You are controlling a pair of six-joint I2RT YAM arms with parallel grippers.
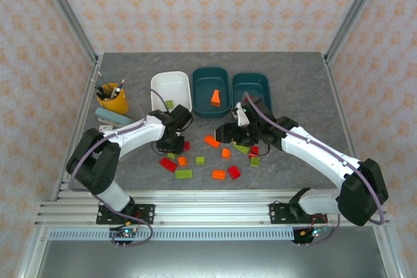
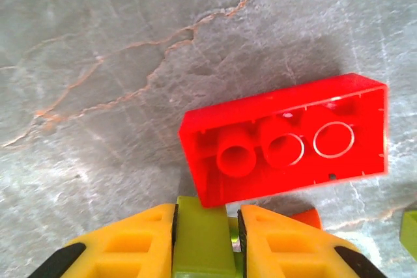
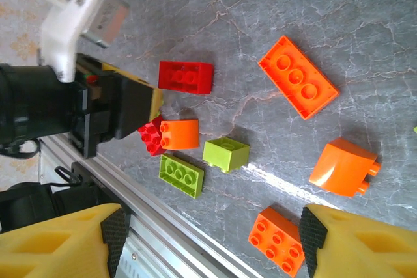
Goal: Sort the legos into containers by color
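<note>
So in the top view the three tubs sat in a row across the upper middle of the frame: the white tub (image 1: 171, 86) with one lime piece (image 1: 169, 104) in it, the middle teal tub (image 1: 207, 77) with an orange piece (image 1: 215, 97), and the right teal tub (image 1: 251, 84), its near end hidden under the right arm (image 1: 313, 151). The loose legos (image 1: 218, 174) were scattered across the lower middle, close to the metal rail (image 1: 208, 209) along the near edge of the surface (image 1: 306, 96), so there wasn't much room on that side. There was plenty of bare surface at the right of the frame, though. The left hand (image 1: 171, 142) was down at the left edge of the pile. Its wrist view showed the yellow fingers (image 2: 130, 249) clamped on a lime brick (image 2: 202, 239), with an upside-down red brick (image 2: 287, 138) just ahead of it, right up against it. The right hand (image 1: 236, 135) hung over the pile's upper right. In its wrist view the fingers (image 3: 365, 245) were spread wide, gripping nothing, with an orange brick (image 3: 275, 239) low in the frame between them, near the rail. The cup of pens (image 1: 114, 99) stood at upper left, well apart from the pile.
</note>
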